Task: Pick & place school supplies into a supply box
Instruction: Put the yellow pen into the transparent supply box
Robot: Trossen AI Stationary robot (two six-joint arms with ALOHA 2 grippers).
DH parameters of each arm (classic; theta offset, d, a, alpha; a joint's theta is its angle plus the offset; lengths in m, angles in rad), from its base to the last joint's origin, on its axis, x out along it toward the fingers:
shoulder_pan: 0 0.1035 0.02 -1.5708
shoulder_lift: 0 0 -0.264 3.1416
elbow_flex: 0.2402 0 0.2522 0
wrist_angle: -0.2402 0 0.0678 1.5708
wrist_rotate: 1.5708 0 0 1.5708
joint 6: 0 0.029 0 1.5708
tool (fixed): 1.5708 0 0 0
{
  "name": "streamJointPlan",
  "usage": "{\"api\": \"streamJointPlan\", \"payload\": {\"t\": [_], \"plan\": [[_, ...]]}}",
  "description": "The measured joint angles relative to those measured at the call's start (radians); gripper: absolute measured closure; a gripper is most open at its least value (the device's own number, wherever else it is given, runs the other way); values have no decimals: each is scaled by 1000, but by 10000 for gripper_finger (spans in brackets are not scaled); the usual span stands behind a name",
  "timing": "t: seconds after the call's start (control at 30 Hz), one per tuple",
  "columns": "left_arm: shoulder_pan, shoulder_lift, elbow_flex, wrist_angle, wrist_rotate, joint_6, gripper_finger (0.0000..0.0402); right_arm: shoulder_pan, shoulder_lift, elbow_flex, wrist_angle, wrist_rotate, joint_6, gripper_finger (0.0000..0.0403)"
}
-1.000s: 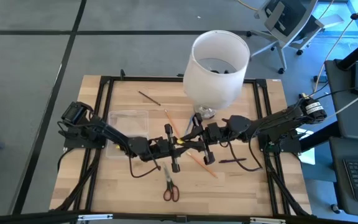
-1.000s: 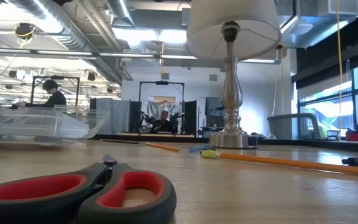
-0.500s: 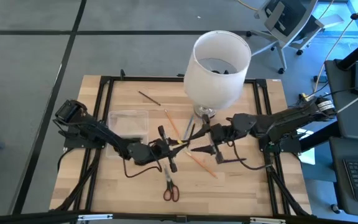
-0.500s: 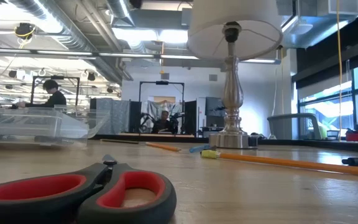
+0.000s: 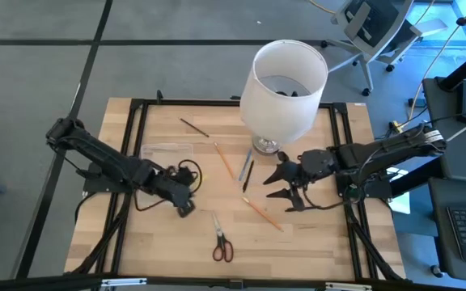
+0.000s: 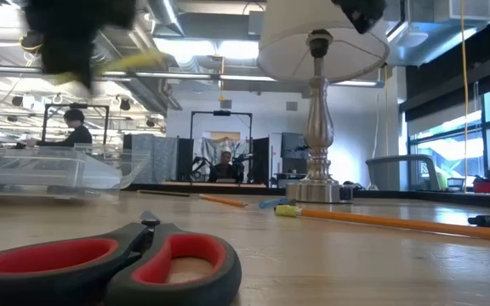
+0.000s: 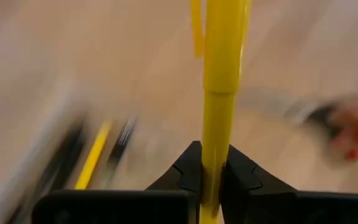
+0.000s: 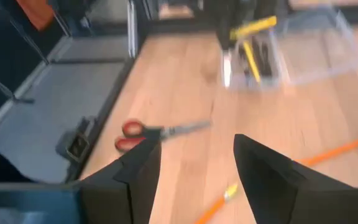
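Observation:
My left gripper (image 7: 213, 167) is shut on a yellow pen (image 7: 221, 74) and hovers over the wood just on the near side of the clear supply box (image 5: 167, 158), which has pencils in it. My right gripper (image 5: 275, 184) stands open and empty right of centre, near the lamp foot. The red-handled scissors (image 5: 222, 241) lie flat near the front edge. Two orange pencils (image 5: 263, 214) (image 5: 223, 160), a dark pen (image 5: 247, 174) and a brown pencil (image 5: 194, 127) lie on the table. My left gripper pinches the yellow pen's barrel (image 7: 211, 155) between its two fingers (image 7: 188, 173); the pen runs on forward past the fingertips, along them. The gripper slants steeply downward. The pen is lifted clear of the table (image 6: 139, 59).
A tall lamp with a big white shade (image 5: 285, 81) stands on its metal foot (image 5: 265, 147) at the table's far middle, close to my right gripper. A black frame (image 5: 136, 109) borders the table top. A person sits in the room far behind the table.
The two grippers were together at the table's middle on the yellow pen. My right gripper has opened, let go and drawn back toward the right edge. My left gripper has carried the pen toward the left, nearer the supply box, tipping from near level to steeply downward.

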Motion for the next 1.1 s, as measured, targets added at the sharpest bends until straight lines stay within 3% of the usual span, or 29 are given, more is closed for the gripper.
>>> {"api": "streamJointPlan", "payload": {"t": [0.1,0.2,0.57,1.1], "plan": [[8,15,0,-186,155,-80,384,0,24,0,-7,0,0,198],[8,34,-1,-316,235,-94,384,0,47,0,-6,0,-2,198],[19,132,-1,-393,238,182,384,-3,118,0,-4,1,-6,198],[153,319,-1,-397,303,398,384,-2,144,0,-5,0,-3,198]]}}
